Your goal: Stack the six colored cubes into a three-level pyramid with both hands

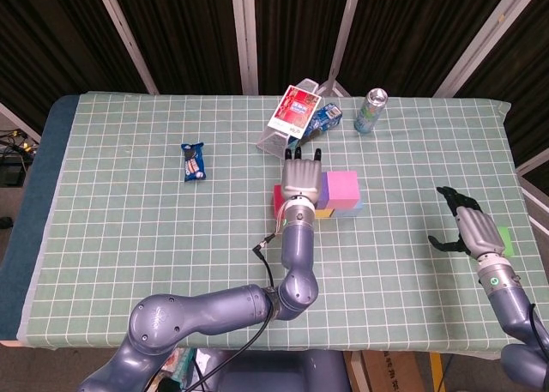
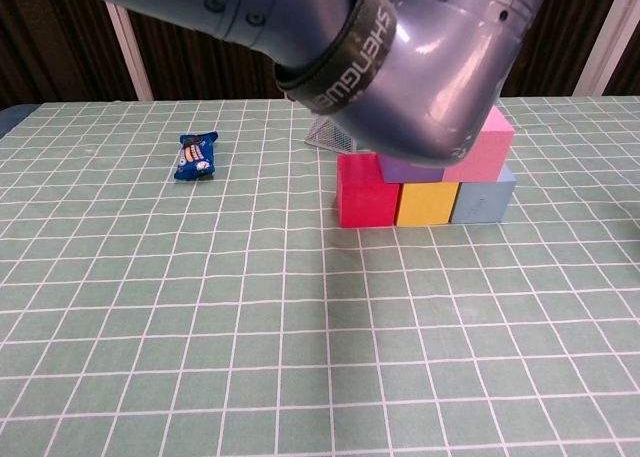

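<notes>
- The cubes stand near the middle of the tabletop (image 1: 129,238), toward its far half; the bottom row reads red cube (image 2: 366,192), yellow cube (image 2: 428,203), blue cube (image 2: 484,199), side by side and touching; on them sit a purple cube (image 2: 400,169), mostly hidden by the arm, and a pink cube (image 2: 488,152); I see five here, and a sixth, green, shows partly beside the right hand.
- The cubes look light, stiff and matt, with flat faces and square edges, probably foam or painted wood; my guess is they grip well and will not crush, yet slide readily on each other if nudged; best taken by two opposite side faces, high up, so the underside lands flat.
- The left hand (image 1: 300,177) hangs over the red and purple cubes, fingers pointing away toward the far edge and lying close together; whether it holds or presses anything I cannot tell, as its back covers what lies beneath; in the chest view only the forearm shows.
- The right hand (image 1: 473,227) hovers well apart by the right edge, fingers spread and curved, holding nothing; the green cube (image 1: 506,240) lies just beside it, partly hidden.
- Beyond the stack: a clear box with a red-and-white packet (image 1: 294,113), a small blue carton (image 1: 326,116), a can (image 1: 371,111); off to the left a blue snack bar (image 1: 194,161).
</notes>
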Controlling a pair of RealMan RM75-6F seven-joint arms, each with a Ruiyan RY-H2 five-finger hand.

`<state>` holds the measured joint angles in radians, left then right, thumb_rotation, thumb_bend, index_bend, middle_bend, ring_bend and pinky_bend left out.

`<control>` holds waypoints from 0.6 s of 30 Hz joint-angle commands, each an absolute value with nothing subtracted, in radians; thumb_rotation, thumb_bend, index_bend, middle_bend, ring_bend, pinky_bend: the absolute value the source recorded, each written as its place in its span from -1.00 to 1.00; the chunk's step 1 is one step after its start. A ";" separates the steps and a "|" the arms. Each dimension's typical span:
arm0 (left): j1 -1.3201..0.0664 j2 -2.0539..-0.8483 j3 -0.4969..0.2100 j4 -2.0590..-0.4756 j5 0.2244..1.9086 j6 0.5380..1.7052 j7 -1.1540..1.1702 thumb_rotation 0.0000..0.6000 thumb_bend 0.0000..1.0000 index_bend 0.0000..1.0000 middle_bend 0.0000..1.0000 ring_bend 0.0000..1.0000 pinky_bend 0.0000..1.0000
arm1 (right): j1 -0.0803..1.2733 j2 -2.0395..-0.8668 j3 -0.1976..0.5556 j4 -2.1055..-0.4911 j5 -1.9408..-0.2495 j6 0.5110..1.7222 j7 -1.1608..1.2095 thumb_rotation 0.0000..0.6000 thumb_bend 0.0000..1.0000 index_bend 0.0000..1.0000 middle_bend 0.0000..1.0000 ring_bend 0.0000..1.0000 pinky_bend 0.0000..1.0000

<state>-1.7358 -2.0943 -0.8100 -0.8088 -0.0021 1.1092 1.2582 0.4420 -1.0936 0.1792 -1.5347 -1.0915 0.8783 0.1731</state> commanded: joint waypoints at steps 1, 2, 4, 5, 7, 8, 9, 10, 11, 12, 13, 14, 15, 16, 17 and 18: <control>-1.736 -2.096 -0.813 -0.804 -0.002 1.107 1.260 1.00 -0.34 -1.00 -0.04 -0.92 -0.93 | 0.442 -1.093 0.179 -1.535 -1.093 0.878 0.174 1.00 -0.36 -1.00 -0.90 -0.90 -1.00; -1.736 -2.096 -0.813 -0.803 -0.001 1.108 1.261 1.00 -0.34 -1.00 -0.04 -0.92 -0.93 | 0.442 -1.093 0.180 -1.535 -1.093 0.879 0.175 1.00 -0.36 -1.00 -0.90 -0.90 -1.00; -1.736 -2.097 -0.815 -0.803 0.002 1.107 1.261 1.00 -0.34 -1.00 -0.04 -0.92 -0.93 | 0.442 -1.093 0.179 -1.535 -1.093 0.878 0.175 1.00 -0.35 -1.00 -0.90 -0.90 -1.00; -1.736 -2.097 -0.815 -0.803 0.002 1.106 1.260 1.00 -0.34 -1.00 -0.04 -0.92 -0.93 | 0.442 -1.094 0.179 -1.536 -1.093 0.878 0.175 1.00 -0.36 -1.00 -0.90 -0.90 -1.00; -1.735 -2.097 -0.816 -0.801 0.005 1.103 1.260 1.00 -0.34 -1.00 -0.04 -0.92 -0.93 | 0.442 -1.094 0.178 -1.536 -1.094 0.876 0.174 1.00 -0.35 -1.00 -0.90 -0.90 -1.00; -1.734 -2.097 -0.815 -0.801 0.006 1.104 1.261 1.00 -0.34 -1.00 -0.04 -0.92 -0.93 | 0.442 -1.095 0.177 -1.535 -1.094 0.876 0.173 1.00 -0.35 -1.00 -0.90 -0.90 -1.00; -1.733 -2.097 -0.815 -0.802 0.007 1.104 1.260 1.00 -0.34 -1.00 -0.04 -0.92 -0.93 | 0.443 -1.095 0.177 -1.535 -1.094 0.876 0.173 1.00 -0.35 -1.00 -0.90 -0.90 -1.00; -1.732 -2.097 -0.815 -0.803 0.008 1.105 1.260 1.00 -0.34 -1.00 -0.04 -0.92 -0.93 | 0.443 -1.094 0.177 -1.535 -1.094 0.875 0.174 1.00 -0.35 -1.00 -0.90 -0.90 -1.00; -1.731 -2.097 -0.816 -0.804 0.008 1.105 1.260 1.00 -0.34 -1.00 -0.04 -0.92 -0.93 | 0.442 -1.095 0.177 -1.535 -1.093 0.875 0.174 1.00 -0.35 -1.00 -0.90 -0.90 -1.00; -1.730 -2.097 -0.816 -0.804 0.009 1.105 1.260 1.00 -0.34 -1.00 -0.04 -0.92 -0.93 | 0.443 -1.094 0.177 -1.535 -1.093 0.875 0.174 1.00 -0.35 -1.00 -0.90 -0.90 -1.00; -1.730 -2.098 -0.816 -0.804 0.009 1.105 1.261 1.00 -0.35 -1.00 -0.04 -0.92 -0.93 | 0.443 -1.094 0.178 -1.535 -1.092 0.875 0.174 1.00 -0.35 -1.00 -0.90 -0.90 -1.00; -1.729 -2.098 -0.816 -0.804 0.009 1.105 1.261 1.00 -0.35 -1.00 -0.04 -0.92 -0.93 | 0.442 -1.094 0.178 -1.535 -1.092 0.875 0.174 1.00 -0.35 -1.00 -0.90 -0.90 -1.00; -1.728 -2.099 -0.816 -0.803 0.010 1.105 1.262 1.00 -0.34 -1.00 -0.04 -0.92 -0.93 | 0.443 -1.094 0.178 -1.535 -1.092 0.874 0.174 1.00 -0.35 -1.00 -0.90 -0.90 -1.00; -1.728 -2.100 -0.816 -0.801 0.009 1.103 1.262 1.00 -0.34 -1.00 -0.04 -0.92 -0.93 | 0.443 -1.094 0.177 -1.535 -1.092 0.874 0.174 1.00 -0.35 -1.00 -0.90 -0.90 -1.00; -1.727 -2.101 -0.817 -0.799 0.009 1.102 1.262 1.00 -0.34 -1.00 -0.04 -0.92 -0.93 | 0.443 -1.094 0.177 -1.535 -1.092 0.874 0.174 1.00 -0.35 -1.00 -0.90 -0.90 -1.00; -1.727 -2.102 -0.818 -0.796 0.009 1.099 1.262 1.00 -0.34 -1.00 -0.04 -0.92 -0.93 | 0.443 -1.094 0.177 -1.535 -1.092 0.873 0.175 1.00 -0.35 -1.00 -0.90 -0.90 -1.00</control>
